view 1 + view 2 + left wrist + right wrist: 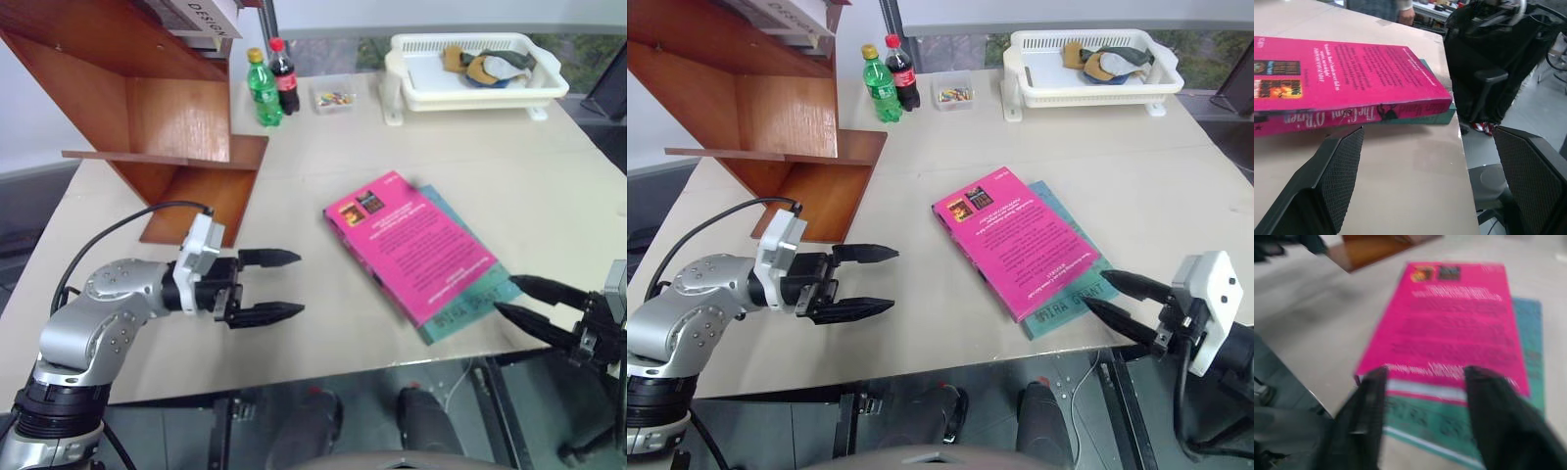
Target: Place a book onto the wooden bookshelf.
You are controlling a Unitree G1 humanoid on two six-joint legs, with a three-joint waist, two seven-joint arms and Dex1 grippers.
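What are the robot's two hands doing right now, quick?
Left gripper: open, holding nothing, beside the pink book.
Right gripper: open, holding nothing, at the books' near corner.

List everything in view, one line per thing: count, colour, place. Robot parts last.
pink book: 1, bright pink, mid-table, lying on the teal book
teal book: 1, teal-green, under the pink book
wooden bookshelf: 1, reddish-brown, far left of table
green bottle: 1, green with yellow cap, beside the bookshelf
cola bottle: 1, dark with red cap, next to the green bottle
small box: 1, clear, coloured bits inside, far edge
basket: 1, white, far right, cloths inside
table: 1, beige
left end effector: 1, black, open, left of the books
right end effector: 1, black, open, near the books' near edge
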